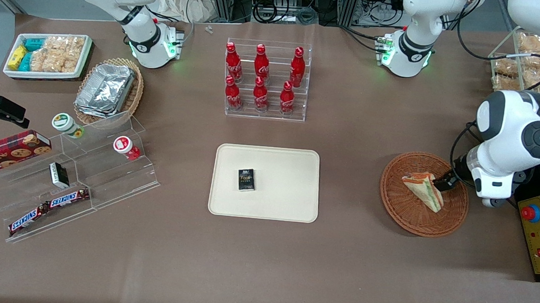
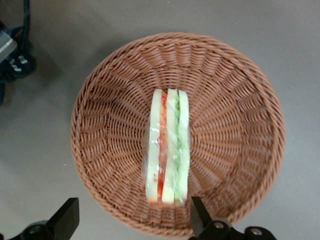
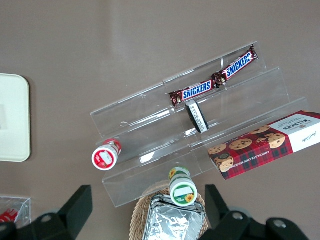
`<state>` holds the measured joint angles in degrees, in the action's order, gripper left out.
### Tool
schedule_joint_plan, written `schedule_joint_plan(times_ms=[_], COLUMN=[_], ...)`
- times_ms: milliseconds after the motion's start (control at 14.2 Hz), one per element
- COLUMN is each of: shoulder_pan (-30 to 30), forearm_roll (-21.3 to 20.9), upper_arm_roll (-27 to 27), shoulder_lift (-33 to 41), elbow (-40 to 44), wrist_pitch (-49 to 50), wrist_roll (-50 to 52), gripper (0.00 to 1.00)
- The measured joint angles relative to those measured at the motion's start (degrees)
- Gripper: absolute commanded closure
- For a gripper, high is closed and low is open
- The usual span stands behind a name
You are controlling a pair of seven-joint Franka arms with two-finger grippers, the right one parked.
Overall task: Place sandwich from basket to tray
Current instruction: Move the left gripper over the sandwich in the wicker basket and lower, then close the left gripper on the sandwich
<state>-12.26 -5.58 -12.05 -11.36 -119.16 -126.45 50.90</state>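
sandwich (image 2: pixel 168 145): wrapped wedge, on edge in basket (image 1: pixel 401 208)
tray (image 1: pixel 293 162): cream, mid-table
gripper (image 2: pixel 134 220): above sandwich, fingers spread

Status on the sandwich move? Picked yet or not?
Not picked yet. Done: nothing visible; the sandwich lies in the basket. In hand: the gripper hangs above the basket with fingers open, astride one end of the sandwich, not closed on it. Left: grasp, lift, carry to the tray, which holds only a small dark box, and release.
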Motion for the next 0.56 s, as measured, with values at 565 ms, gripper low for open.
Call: schedule_joint_plan(times_ms=[565], shoulder_pan=[-0.02], forearm_roll=[0.02], upper_arm_roll=[-0.55], shoulder_lift=[-6.26], elbow=[-0.36], wrist_pitch=[-7.41], wrist_roll=[10.82], gripper=[0.0])
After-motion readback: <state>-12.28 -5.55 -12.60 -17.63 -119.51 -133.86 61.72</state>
